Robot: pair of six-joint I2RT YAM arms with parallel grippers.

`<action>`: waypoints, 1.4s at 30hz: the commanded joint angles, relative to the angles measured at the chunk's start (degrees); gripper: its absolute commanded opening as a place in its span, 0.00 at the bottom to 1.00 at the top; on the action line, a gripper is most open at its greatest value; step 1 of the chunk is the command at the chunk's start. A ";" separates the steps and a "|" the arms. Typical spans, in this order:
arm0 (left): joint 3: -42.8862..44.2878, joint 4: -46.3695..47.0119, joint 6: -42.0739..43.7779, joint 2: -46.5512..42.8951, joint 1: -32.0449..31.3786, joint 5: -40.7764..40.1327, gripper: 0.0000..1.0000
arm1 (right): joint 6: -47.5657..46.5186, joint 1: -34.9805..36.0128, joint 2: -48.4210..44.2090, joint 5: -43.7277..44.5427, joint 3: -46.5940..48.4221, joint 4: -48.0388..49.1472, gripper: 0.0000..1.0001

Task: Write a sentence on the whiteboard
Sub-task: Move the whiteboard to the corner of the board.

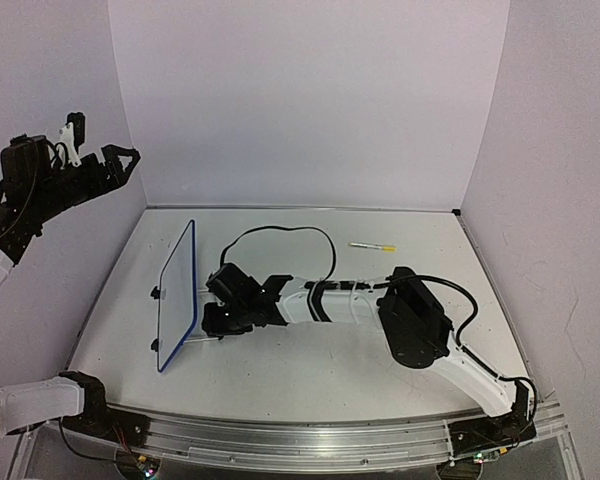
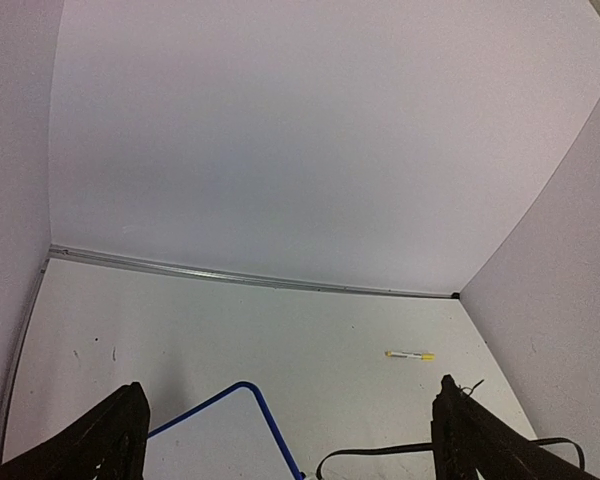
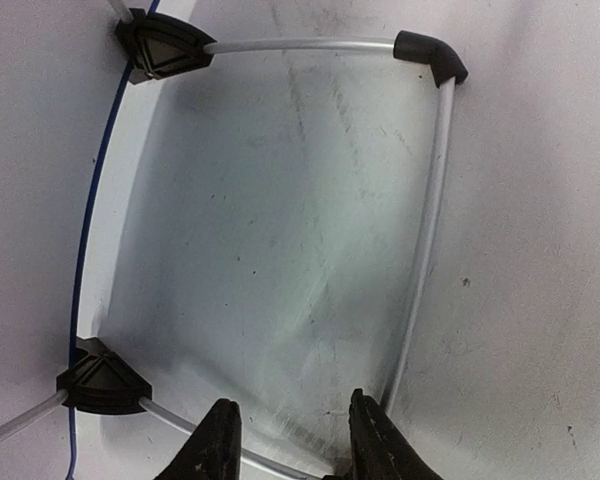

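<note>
- Currently whiteboard (image 1: 177, 295) stands upright at table (image 1: 310, 375) left-centre, edge-on to the top camera
- right gripper (image 3: 295, 440) low on its stand side, fingers partly apart straddling the wire stand (image 3: 425, 220), not pinching it
- left gripper (image 1: 125, 160) up high at far left, jaws wide, empty
- pen (image 1: 372, 246) lies apart, further back

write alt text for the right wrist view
The right end effector, its two black fingers apart, hovers at one corner of a bent silver wire stand. Two black clip feet join the stand to a white board with a thin blue rim, seen edge-on, on a scuffed white tabletop.
</note>
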 commanded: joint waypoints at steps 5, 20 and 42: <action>0.21 -0.39 -0.27 -0.55 0.17 -0.32 0.99 | -8.82 -0.51 -0.44 4.87 1.78 -9.20 0.45; -0.04 -0.49 0.08 -0.60 0.11 -0.06 0.99 | -7.54 -0.47 -1.18 9.60 2.90 -9.64 0.60; -0.36 -0.98 1.05 -1.26 0.16 -0.47 0.99 | -10.64 2.10 5.83 15.61 8.97 -13.97 0.66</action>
